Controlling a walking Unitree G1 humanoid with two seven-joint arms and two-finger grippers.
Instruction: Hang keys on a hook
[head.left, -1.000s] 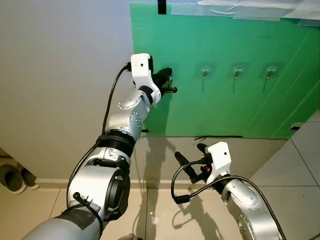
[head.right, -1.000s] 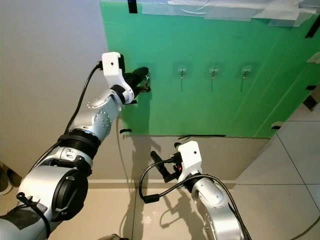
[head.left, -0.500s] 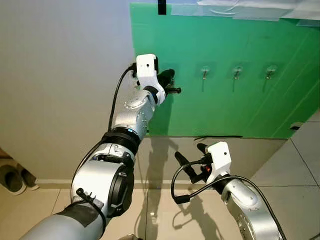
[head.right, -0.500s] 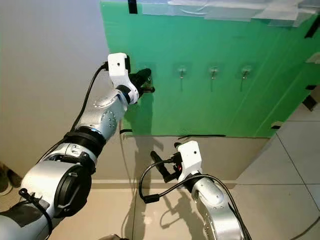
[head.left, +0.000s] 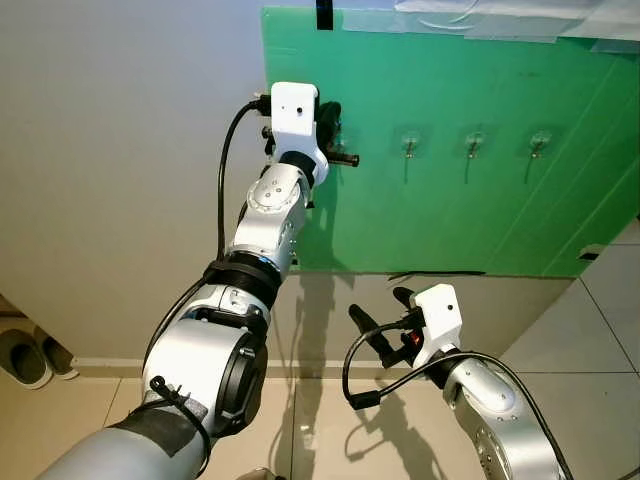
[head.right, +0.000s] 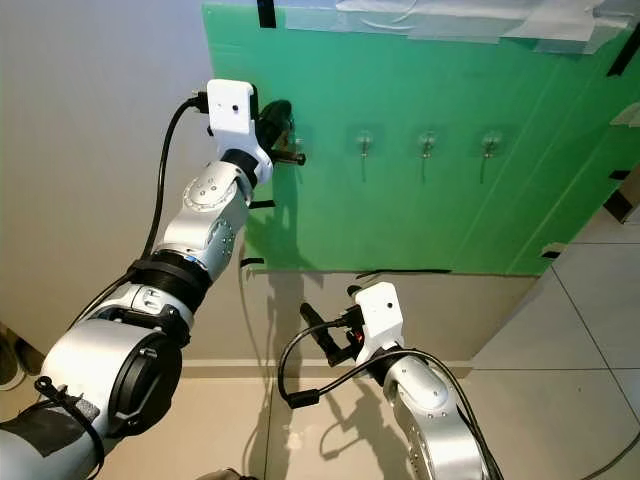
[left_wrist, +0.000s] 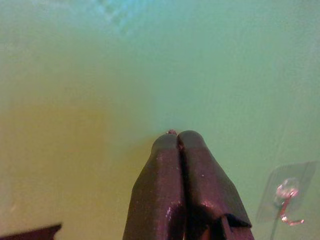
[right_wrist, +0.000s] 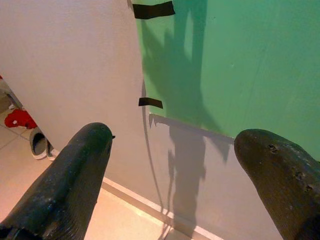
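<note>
Left gripper (left_wrist: 179, 137) is raised against the green board (head.left: 480, 210), jaws pressed together; the keys cannot be made out between them or anywhere else. Right gripper (right_wrist: 170, 165) hangs low, jaws wide apart, holding nothing. 3 clear adhesive hooks (head.left: 410, 145) with metal prongs sit just beside the left gripper. Judgement: confirm the key ring's position, then lower it squarely over a prong.

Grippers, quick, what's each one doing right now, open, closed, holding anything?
Left gripper: closed, raised at the green board; whether it holds keys cannot be told.
Right gripper: open, holding nothing, low down.
</note>
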